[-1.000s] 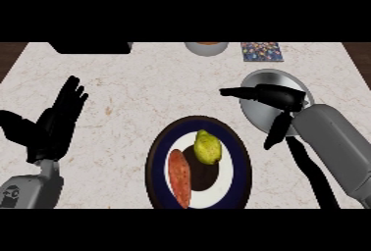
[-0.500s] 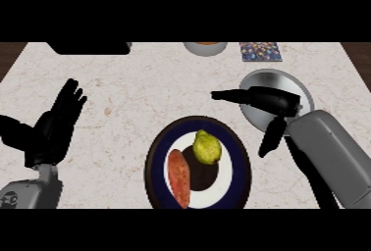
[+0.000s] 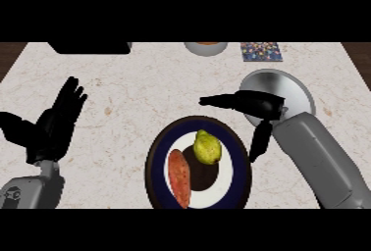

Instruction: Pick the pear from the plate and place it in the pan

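While the right hand [image 3: 255,102] hangs just above the plate [image 3: 158,157] in the middle right of the frame, its fingers are stretched out and it holds nothing. The pear [image 3: 206,147] sits on the plate in the lower middle, right beside a long orange sweet potato [image 3: 179,177]. That closeness could cause trouble: I think the fingers might bump the sweet potato, or the pear might roll away, because it is round, smooth and fat at the bottom. The plate is dark blue at the rim and white inside. The pan [image 3: 279,88], shiny grey metal and round, waits at the upper right, partly behind the hand. The left hand [image 3: 52,126] rests open at the left edge, fingers up. The counter [image 3: 145,83] looks like pale speckled stone.
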Controlling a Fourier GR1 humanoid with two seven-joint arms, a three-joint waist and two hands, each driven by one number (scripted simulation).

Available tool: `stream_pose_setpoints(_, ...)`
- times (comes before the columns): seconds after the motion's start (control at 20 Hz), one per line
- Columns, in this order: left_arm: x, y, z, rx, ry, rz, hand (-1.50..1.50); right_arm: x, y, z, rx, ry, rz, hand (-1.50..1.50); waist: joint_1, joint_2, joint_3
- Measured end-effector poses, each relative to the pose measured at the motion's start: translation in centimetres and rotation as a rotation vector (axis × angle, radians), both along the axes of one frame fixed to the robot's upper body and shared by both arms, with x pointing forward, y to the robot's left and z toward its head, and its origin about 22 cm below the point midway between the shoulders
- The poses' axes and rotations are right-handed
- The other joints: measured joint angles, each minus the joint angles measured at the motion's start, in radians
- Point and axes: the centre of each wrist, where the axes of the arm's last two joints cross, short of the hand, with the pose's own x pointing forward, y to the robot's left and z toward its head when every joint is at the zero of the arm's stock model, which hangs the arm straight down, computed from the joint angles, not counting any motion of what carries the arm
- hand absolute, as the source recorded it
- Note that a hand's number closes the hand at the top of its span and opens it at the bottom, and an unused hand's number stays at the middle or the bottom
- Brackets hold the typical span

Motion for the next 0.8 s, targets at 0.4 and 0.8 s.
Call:
stream_pose_setpoints(0.4, -0.1, 0.0, 0.4, -0.005, 0.005, 0.0, 0.0, 0.2, 1.7, -2.2, -0.015, 0.024, 0.003, -1.5, 0.003, 0.001, 0.0)
stream_pose_setpoints(0.8, -0.2, -0.5, 0.6, -0.008, 0.006, 0.003, 0.0, -0.2, 3.5, -4.3, -0.025, 0.029, 0.016, -1.5, 0.002, 0.001, 0.0)
